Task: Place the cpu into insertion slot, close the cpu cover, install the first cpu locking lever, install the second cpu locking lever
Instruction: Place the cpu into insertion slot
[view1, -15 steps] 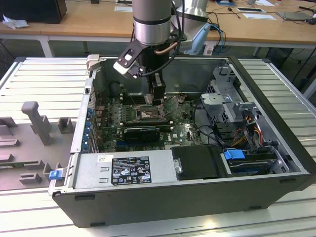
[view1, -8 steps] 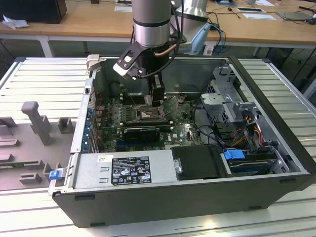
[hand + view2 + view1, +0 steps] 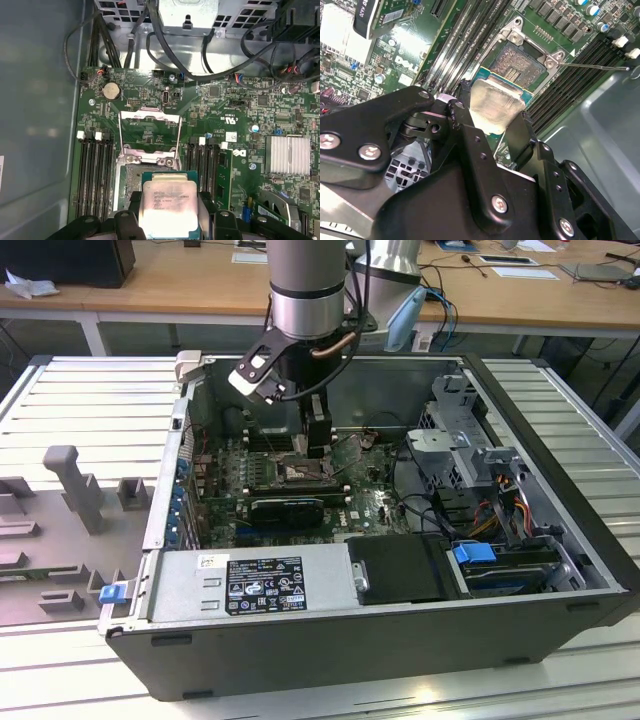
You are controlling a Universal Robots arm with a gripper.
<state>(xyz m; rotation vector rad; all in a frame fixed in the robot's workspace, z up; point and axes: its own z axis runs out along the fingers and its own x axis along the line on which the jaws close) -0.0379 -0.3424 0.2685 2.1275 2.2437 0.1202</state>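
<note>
Our end effector (image 3: pixel 492 122) is clenched on the cpu (image 3: pixel 496 105), pinching two opposite edges to hold the chip level, metal top facing the wrist. We judge it is close over the near edge of the insertion slot (image 3: pixel 520 62), not yet seated. The cpu cover (image 3: pixel 150 116) stands swung open on its hinge, leaving the pin field free to receive the chip.

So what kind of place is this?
Probably a robotics lab or workshop: an opened desktop computer case lies on a metal workbench, a robot arm holds a cpu in its end effector over the motherboard, and wooden desks stand behind.
</note>
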